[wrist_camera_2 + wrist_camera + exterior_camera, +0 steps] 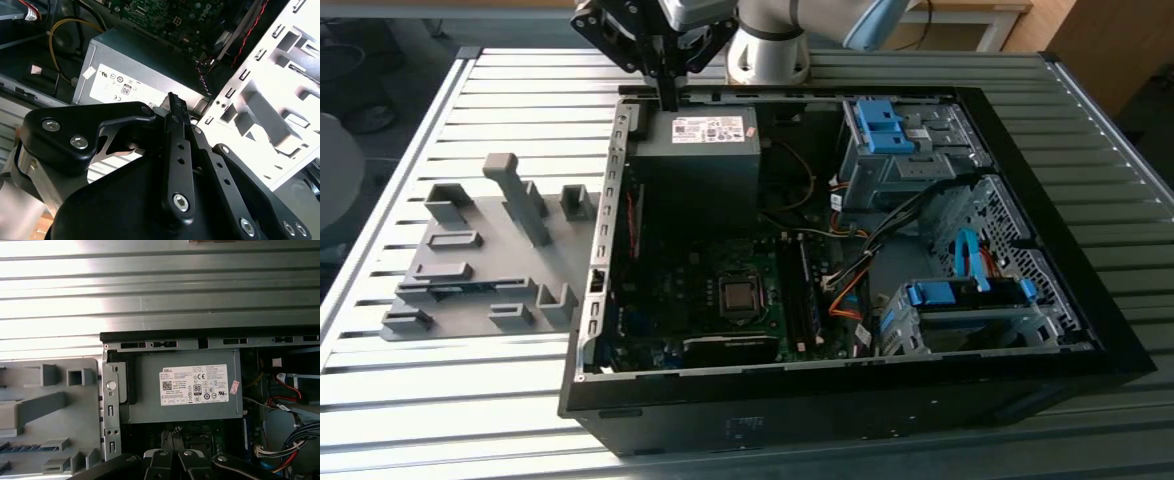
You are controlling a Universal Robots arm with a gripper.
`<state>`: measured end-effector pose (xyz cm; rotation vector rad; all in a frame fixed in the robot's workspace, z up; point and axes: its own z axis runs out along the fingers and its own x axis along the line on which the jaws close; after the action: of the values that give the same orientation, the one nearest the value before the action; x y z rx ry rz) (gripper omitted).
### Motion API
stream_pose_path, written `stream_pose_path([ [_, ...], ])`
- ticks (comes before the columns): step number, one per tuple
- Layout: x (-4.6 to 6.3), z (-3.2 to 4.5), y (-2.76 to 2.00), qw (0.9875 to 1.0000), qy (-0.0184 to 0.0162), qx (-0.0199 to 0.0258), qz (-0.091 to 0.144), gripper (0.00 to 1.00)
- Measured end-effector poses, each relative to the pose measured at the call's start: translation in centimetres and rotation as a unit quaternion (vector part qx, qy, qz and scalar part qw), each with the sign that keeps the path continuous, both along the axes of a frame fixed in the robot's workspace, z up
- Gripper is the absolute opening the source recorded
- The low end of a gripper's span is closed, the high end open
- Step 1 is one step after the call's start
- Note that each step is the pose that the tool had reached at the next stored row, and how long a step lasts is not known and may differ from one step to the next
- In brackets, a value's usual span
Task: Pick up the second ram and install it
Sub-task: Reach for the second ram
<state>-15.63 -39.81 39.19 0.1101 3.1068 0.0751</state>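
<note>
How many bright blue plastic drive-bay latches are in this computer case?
2. One blue latch tops the drive bay farther from the camera in the exterior view; the other latch is on the nearer bay. Cables may hide more.

This looks like a robotics lab or workshop. A slatted aluminium table (454,400) carries an opened desktop computer case (854,415), its motherboard (707,290) and power supply (700,170) bared. Beside the case lies a grey fixture plate (467,300) of holder blocks. A robot arm (767,45) with a black claw (670,98) rises behind the case, with wooden furniture (1107,40) beyond.
</note>
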Motion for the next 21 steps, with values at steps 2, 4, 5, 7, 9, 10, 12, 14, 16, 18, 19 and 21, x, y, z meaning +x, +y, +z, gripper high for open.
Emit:
stream_pose_path([
  [2, 0.0, 0.0, 0.0, 1.0, 0.0, 0.0, 0.0, 0.11],
  [4, -0.1, 0.0, 0.0, 1.0, 0.0, 0.0, 0.0, 0.11],
  [5, -0.1, 0.0, 0.0, 1.0, 0.0, 0.0, 0.0, 0.11],
  [7, -0.1, 0.0, 0.0, 1.0, 0.0, 0.0, 0.0, 0.11],
  [9, -0.2, -0.01, 0.0, 1.0, 0.0, 0.0, 0.0, 0.11],
  [10, -0.2, -0.01, 0.0, 1.0, 0.0, 0.0, 0.0, 0.11],
  [12, -0.3, -0.01, 0.0, 1.0, 0.0, 0.0, 0.0, 0.11],
  [14, -0.4, -0.02, 0.0, 1.0, 0.0, 0.0, 0.0, 0.11],
  [16, -0.6, -0.02, 0.0, 1.0, 0.0, 0.0, 0.0, 0.11],
  [18, -0.8, -0.02, -0.01, 1.0, 0.0, 0.0, 0.0, 0.11],
  [19, -0.9, -0.02, -0.01, 1.0, 0.0, 0.0, 0.0, 0.11],
  [21, -1.1, -0.02, -0.01, 1.0, 0.0, 0.0, 0.0, 0.11],
])
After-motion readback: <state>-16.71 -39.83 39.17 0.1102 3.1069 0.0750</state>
